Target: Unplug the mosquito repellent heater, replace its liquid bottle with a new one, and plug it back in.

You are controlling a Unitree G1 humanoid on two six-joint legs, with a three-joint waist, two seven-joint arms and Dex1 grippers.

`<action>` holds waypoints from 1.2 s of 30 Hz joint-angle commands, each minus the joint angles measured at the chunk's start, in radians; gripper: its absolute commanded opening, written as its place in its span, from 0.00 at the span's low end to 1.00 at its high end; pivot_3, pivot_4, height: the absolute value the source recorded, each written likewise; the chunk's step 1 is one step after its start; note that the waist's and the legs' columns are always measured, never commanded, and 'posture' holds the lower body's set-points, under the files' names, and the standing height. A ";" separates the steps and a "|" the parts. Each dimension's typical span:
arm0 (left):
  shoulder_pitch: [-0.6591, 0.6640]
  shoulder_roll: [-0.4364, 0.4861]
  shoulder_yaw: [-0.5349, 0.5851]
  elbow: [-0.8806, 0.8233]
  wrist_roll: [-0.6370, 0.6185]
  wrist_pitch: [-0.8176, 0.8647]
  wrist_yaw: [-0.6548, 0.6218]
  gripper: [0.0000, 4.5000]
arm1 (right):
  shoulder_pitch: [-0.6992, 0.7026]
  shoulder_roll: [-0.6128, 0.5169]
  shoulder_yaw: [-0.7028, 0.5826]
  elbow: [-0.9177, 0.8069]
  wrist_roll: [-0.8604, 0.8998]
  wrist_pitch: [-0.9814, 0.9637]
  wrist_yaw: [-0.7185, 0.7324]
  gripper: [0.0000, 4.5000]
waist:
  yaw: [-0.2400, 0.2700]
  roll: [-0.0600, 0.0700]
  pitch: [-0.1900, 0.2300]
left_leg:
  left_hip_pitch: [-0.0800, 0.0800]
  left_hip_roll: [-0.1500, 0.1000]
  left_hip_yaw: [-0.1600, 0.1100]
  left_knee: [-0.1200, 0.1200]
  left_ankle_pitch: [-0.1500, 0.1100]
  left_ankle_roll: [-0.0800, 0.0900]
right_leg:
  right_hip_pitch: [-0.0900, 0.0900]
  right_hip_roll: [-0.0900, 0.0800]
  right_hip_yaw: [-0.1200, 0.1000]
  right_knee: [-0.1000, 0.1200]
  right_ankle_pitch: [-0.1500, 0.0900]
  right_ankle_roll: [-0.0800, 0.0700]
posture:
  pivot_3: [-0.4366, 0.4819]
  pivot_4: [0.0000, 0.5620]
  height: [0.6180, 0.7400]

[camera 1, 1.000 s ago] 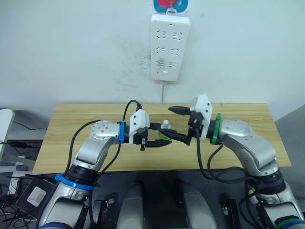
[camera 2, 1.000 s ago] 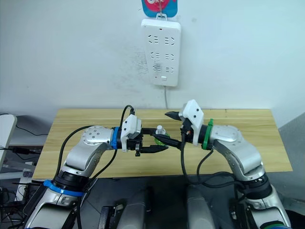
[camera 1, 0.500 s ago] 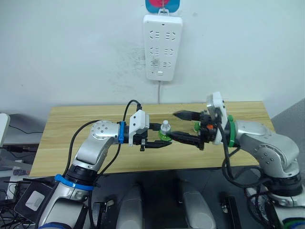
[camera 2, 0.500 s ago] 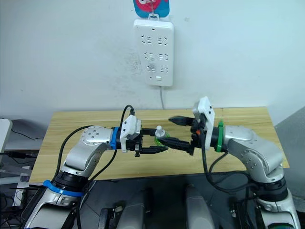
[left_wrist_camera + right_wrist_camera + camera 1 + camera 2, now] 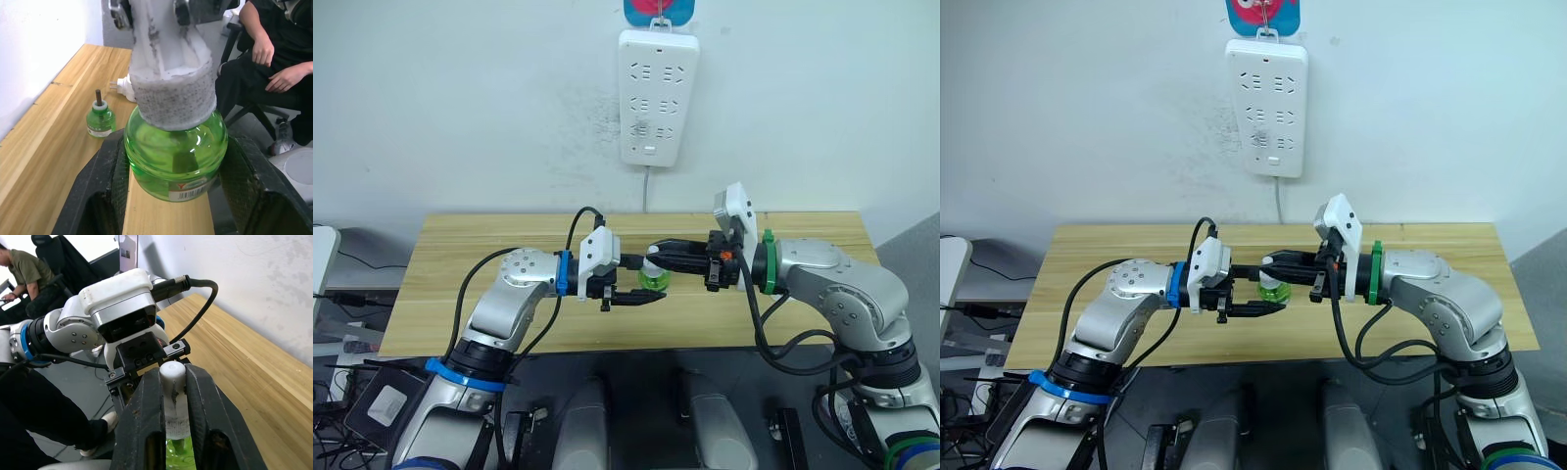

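Gripping the green liquid bottle by its belly in the left gripper above the table, while the right gripper clamps its white cap, presumably to twist it off; mosquito repellent heater lying unplugged beside the second bottle.

Lab/office test bay: wooden bench against bare white wall, wall-hung power strip, seated person in office chair.

Bottle between end effectors, above table; heater behind
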 commanded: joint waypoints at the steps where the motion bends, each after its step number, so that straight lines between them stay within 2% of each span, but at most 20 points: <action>1: 0.023 0.000 0.008 -0.053 -0.019 -0.012 0.006 0.49 | 0.001 -0.005 -0.017 -0.066 0.023 -0.028 0.022 0.06 | 0.000 0.000 0.000 | 0.000 0.000 0.000 0.000 0.000 0.000 | 0.000 0.000 0.000 0.000 0.000 0.000 | 0.36 0.54 1.00; 4: 0.053 0.009 0.012 -0.066 -0.018 -0.010 0.011 0.49 | -0.046 0.040 -0.090 -0.081 0.119 -0.006 -0.015 0.06 | 0.000 0.000 0.000 | 0.000 0.000 0.000 0.000 0.000 0.000 | 0.000 0.000 0.000 0.000 0.000 0.000 | 0.36 0.54 1.00; 10: 0.135 0.035 0.034 -0.087 -0.007 -0.024 0.046 0.49 | -0.136 0.113 -0.231 -0.033 0.262 0.048 -0.197 0.06 | 0.000 0.000 0.000 | 0.000 0.001 -0.001 0.000 0.000 0.000 | 0.000 0.000 0.000 0.000 0.000 0.000 | 0.38 0.59 1.00; 13: 0.177 0.038 0.074 -0.092 0.010 -0.050 0.111 0.49 | -0.045 0.087 -0.150 0.008 -0.001 -0.092 -0.282 0.06 | 0.006 0.000 0.000 | 0.000 0.001 -0.001 -0.001 0.000 0.000 | 0.000 -0.001 0.000 0.000 -0.001 -0.001 | 0.40 0.64 1.00; 15: 0.189 0.036 0.099 -0.105 0.020 -0.056 0.159 0.49 | 0.047 0.075 -0.057 0.055 -0.202 -0.262 -0.312 0.06 | 0.013 0.000 0.001 | 0.000 0.000 -0.001 -0.001 0.000 0.000 | 0.000 -0.001 0.000 -0.001 -0.001 -0.001 | 0.42 0.69 1.00; 20: 0.233 0.048 0.145 -0.200 0.012 0.001 0.251 0.49 | 0.204 0.192 0.056 0.259 -0.481 -0.612 -0.412 0.06 | 0.018 0.004 0.014 | 0.000 0.001 0.003 -0.002 0.000 0.000 | -0.002 -0.001 0.002 0.000 -0.004 0.002 | 0.48 0.80 1.00; 23: 0.278 0.078 0.166 -0.279 -0.010 0.054 0.272 0.49 | 0.211 0.285 0.054 0.420 -0.557 -0.742 -0.479 0.06 | 0.013 0.007 0.026 | 0.001 0.002 0.006 -0.002 0.000 0.000 | -0.004 0.000 0.005 0.000 -0.005 0.002 | 0.52 0.85 1.00; 29: 0.358 0.155 0.227 -0.426 -0.076 0.167 0.290 0.49 | 0.185 0.359 -0.006 0.692 -0.628 -0.926 -0.548 0.06 | 0.029 0.012 0.059 | 0.002 0.003 0.005 -0.004 0.000 0.000 | -0.004 0.001 0.005 0.001 -0.006 0.001 | 0.57 0.92 1.00; 35: 0.366 0.199 0.259 -0.481 -0.126 0.235 0.306 0.49 | 0.165 0.382 -0.032 0.796 -0.658 -0.999 -0.562 0.06 | 0.032 0.015 0.073 | 0.002 0.003 0.006 -0.004 0.000 0.000 | -0.003 -0.001 0.006 0.000 -0.007 0.001 | 0.56 0.93 1.00; 36: 0.358 0.199 0.256 -0.477 -0.127 0.237 0.310 0.49 | 0.169 0.386 -0.032 0.794 -0.657 -1.006 -0.558 0.13 | 0.031 0.016 0.073 | 0.002 0.003 0.006 -0.004 0.000 0.000 | -0.003 -0.001 0.006 0.000 -0.007 0.001 | 0.56 0.92 1.00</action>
